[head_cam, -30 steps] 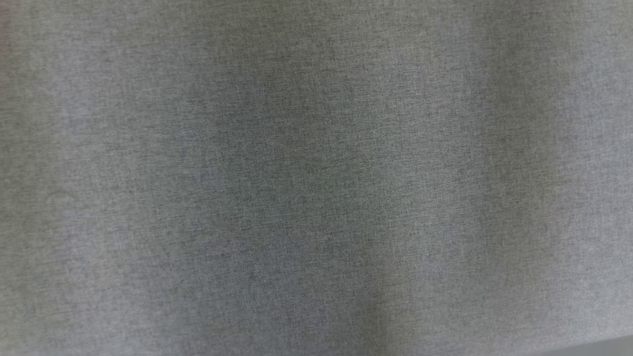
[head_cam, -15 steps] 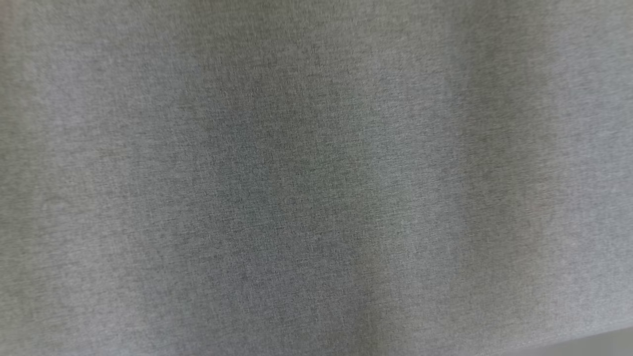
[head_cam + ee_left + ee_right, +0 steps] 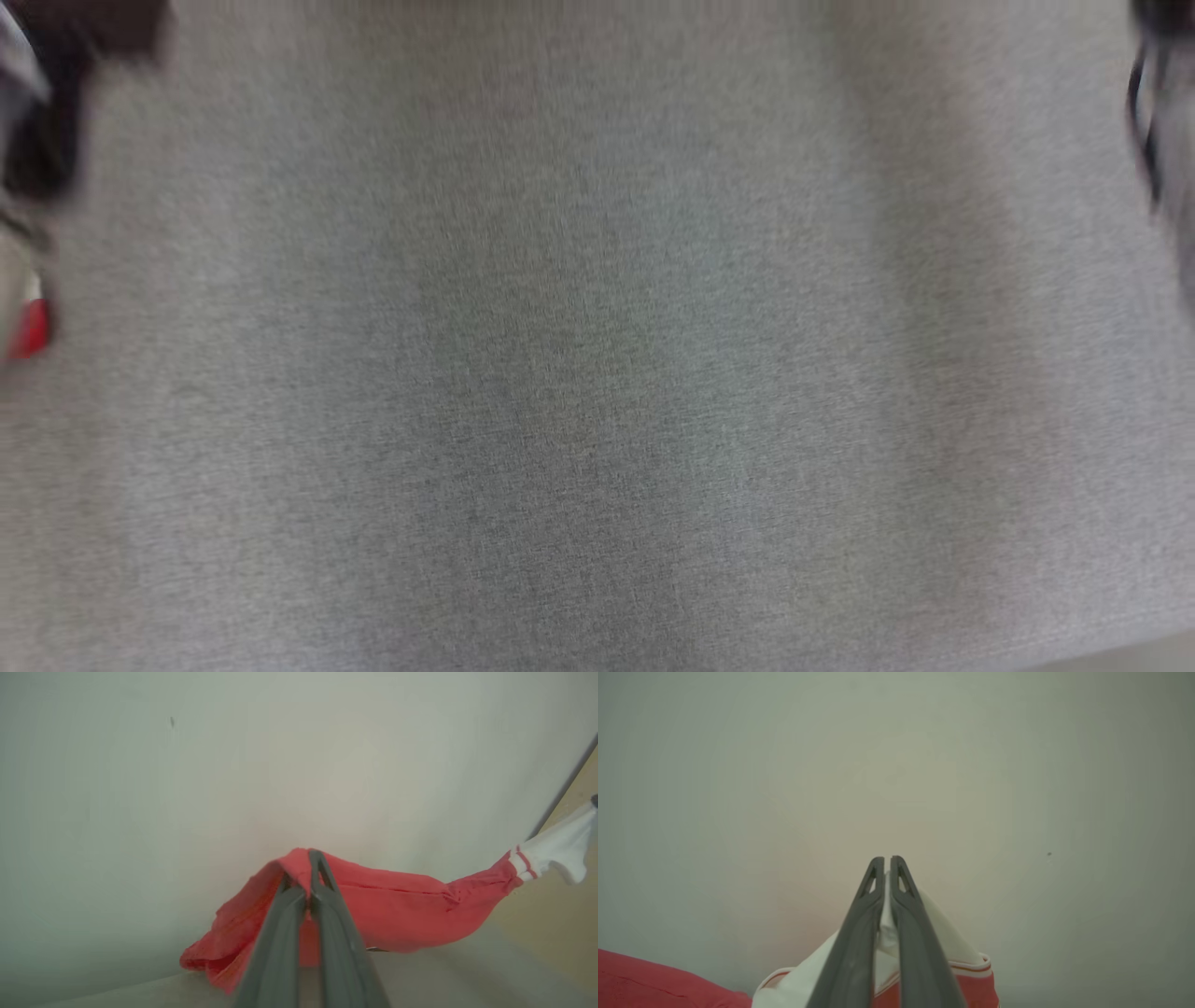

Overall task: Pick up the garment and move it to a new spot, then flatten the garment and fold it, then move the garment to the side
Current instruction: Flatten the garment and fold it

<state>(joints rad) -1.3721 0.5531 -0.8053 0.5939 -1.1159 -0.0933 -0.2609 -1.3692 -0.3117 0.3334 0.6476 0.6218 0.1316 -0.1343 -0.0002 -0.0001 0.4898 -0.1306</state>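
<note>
Plainly, the left fingers (image 3: 334, 933) are seen pressed together, and a fold of red cloth is pinched between their tips: the garment (image 3: 397, 914) is gripped there. From that pinch the red fabric is draped down on both sides, and a long stretch of it is drawn away toward the right of the left wrist view, where it ends in a red-striped white band (image 3: 556, 851).

The right fingers (image 3: 857, 933) are likewise closed, and that same white band is clamped between them just below their tips. Red cloth is seen beneath it and again at the lower left corner of the right wrist view.

The garment is thus held at two ends and slung between them over the grey worktop (image 3: 140, 788). Whether its sagging middle is touching that surface cannot be told.

Beyond the pale wall's dark edge, a tan floor (image 3: 560, 933) is shown.

In the head view the worktop is rendered as grey woven cloth, badly blurred. A small red patch (image 3: 28, 327) is caught at the left edge, and dark smeared shapes are caught in both upper corners, too blurred to be identified.
</note>
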